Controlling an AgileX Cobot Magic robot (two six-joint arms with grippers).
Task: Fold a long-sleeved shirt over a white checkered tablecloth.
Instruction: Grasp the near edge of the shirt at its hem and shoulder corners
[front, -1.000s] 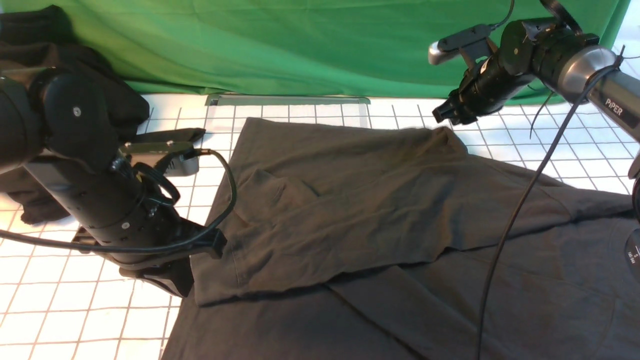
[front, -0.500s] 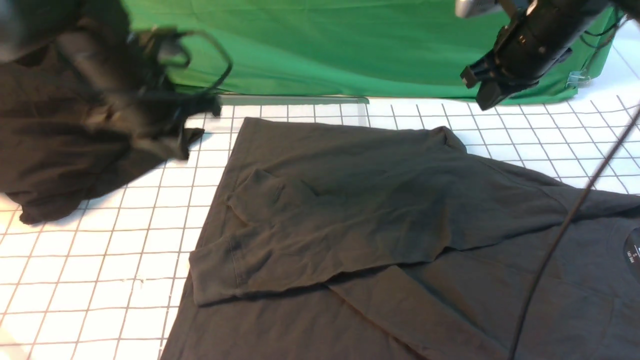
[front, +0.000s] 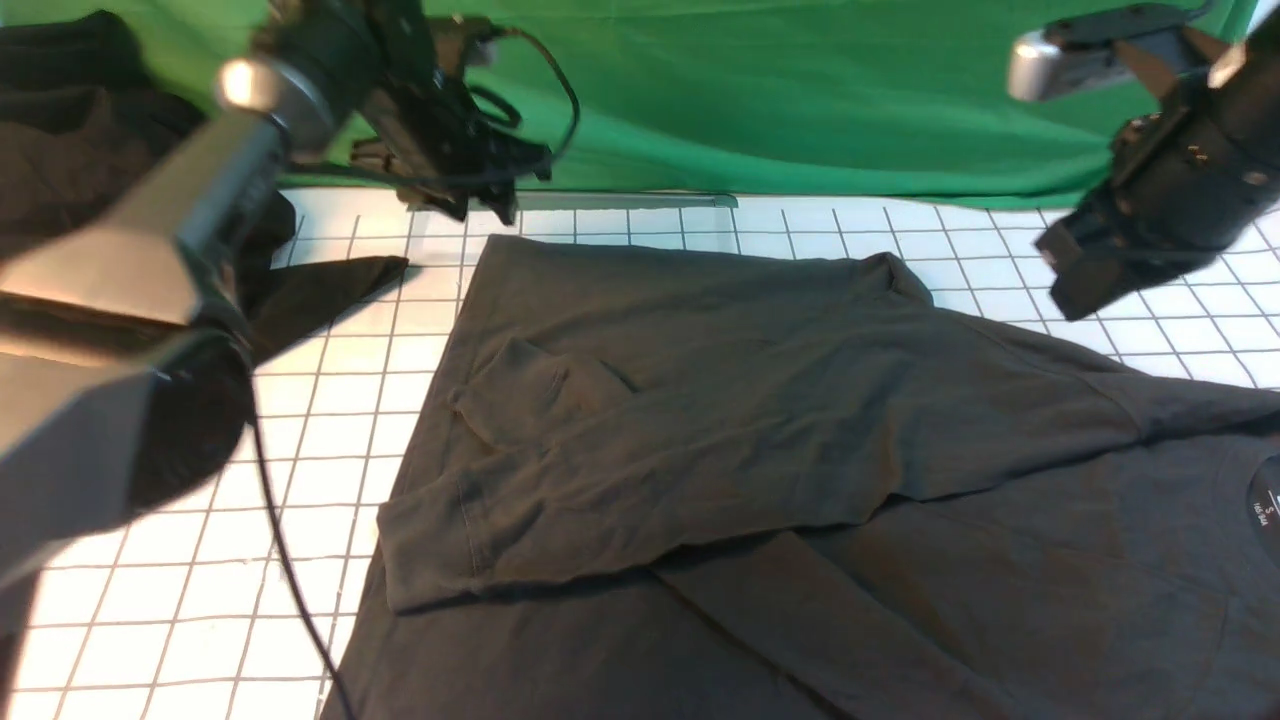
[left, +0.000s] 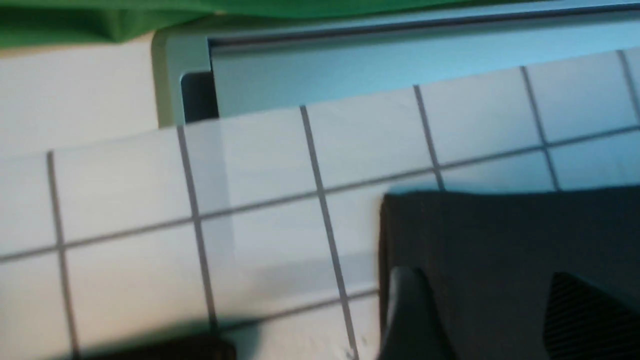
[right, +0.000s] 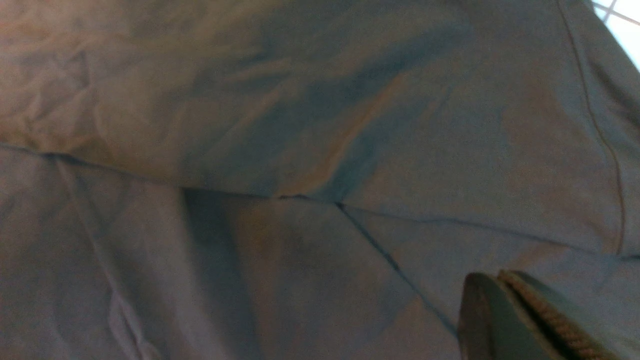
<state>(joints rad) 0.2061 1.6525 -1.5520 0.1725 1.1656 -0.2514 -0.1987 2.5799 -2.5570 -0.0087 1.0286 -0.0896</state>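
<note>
The long-sleeved shirt (front: 700, 400) lies flat on the white checkered tablecloth (front: 330, 400), its far half doubled over the near half. A white neck label (front: 1268, 505) shows at the right edge. My left gripper (front: 485, 208) hovers over the shirt's far left corner, open; in the left wrist view its fingers (left: 405, 310) stand apart above the dark cloth (left: 500, 230). My right gripper (front: 1062, 280) hangs above the tablecloth, right of the shirt's far right corner. In the right wrist view the right gripper (right: 505, 310) is shut and empty, with shirt folds (right: 300, 125) beneath.
A black garment heap (front: 90, 150) lies at the far left, partly behind my left arm. Green cloth (front: 750, 90) hangs across the back. A pale strip (front: 620, 200) runs along the tablecloth's far edge. A black cable (front: 290, 580) trails from the left arm.
My left arm lifted from the shirt's near left edge, swung to its far left corner and opened. My right gripper shut and drew away to the right of the far right corner.
</note>
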